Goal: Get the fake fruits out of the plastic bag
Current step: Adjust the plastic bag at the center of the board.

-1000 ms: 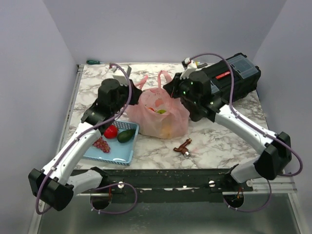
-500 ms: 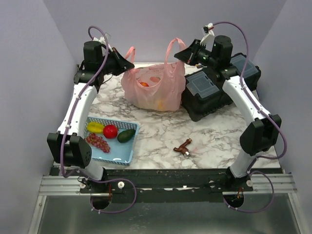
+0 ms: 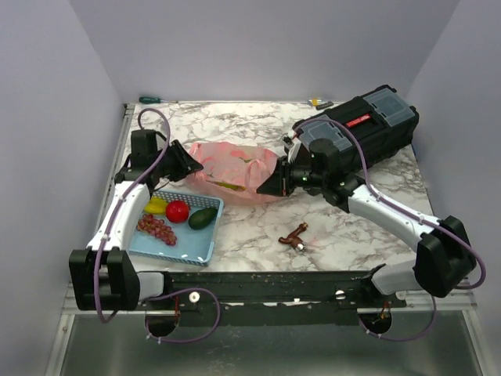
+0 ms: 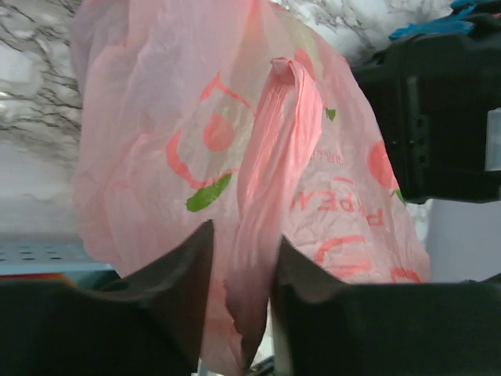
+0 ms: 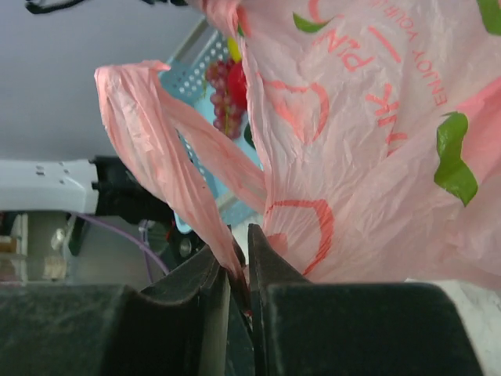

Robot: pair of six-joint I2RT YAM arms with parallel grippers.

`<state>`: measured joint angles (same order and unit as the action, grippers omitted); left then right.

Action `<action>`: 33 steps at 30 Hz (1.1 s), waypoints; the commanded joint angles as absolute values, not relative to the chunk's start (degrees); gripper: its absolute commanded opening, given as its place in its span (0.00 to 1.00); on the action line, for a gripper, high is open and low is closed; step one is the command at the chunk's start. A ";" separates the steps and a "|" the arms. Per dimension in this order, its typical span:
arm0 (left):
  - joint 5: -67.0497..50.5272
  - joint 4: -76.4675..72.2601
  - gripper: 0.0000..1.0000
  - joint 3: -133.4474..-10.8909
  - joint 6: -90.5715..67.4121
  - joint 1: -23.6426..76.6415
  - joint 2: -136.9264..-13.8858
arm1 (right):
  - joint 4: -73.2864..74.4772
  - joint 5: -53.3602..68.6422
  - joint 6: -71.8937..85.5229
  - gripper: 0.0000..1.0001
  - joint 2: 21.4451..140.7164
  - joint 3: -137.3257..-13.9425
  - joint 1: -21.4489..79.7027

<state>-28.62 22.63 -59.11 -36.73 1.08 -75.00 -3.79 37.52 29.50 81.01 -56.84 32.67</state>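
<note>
if you start with the top view, the plastic bag (image 3: 231,168) is lying flat on the desk (image 3: 344,227) about dead centre. it's stretched between the left gripper (image 3: 188,163) at its left end and the right gripper (image 3: 268,183) at its right end. my guess is each arm went for a handle so the mouth can be pulled wide. can make out a long yellow-green fake fruit through the plastic from up here. a red fruit (image 3: 178,210) sits in the blue basket (image 3: 196,249) at lower left, just beside the bag.

left wrist view: one twisted handle (image 4: 274,157) runs down the middle of the frame and drops right between the jaws, which stand a bit apart. honestly can't tell if they're pinching it or it's just hanging there.

right wrist view: jaws nearly together at bottom centre, clenched on the other handle (image 5: 188,180). the bag's printed sheet fills the right of the frame, with grapes (image 5: 223,90) peeking in near the top. the bag isn't emptied yet.
</note>
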 commanded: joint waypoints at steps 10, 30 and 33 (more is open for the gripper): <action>-27.30 19.49 0.98 -44.37 -32.12 1.42 -45.36 | -5.47 26.35 23.73 0.32 73.90 -51.42 36.45; -24.83 12.06 0.99 -31.92 -39.14 30.99 -26.72 | -0.10 24.54 16.63 0.70 70.17 -52.90 37.46; -18.21 19.61 0.99 -37.21 -37.63 33.26 -27.50 | 4.72 21.60 12.51 0.79 67.61 -54.26 38.39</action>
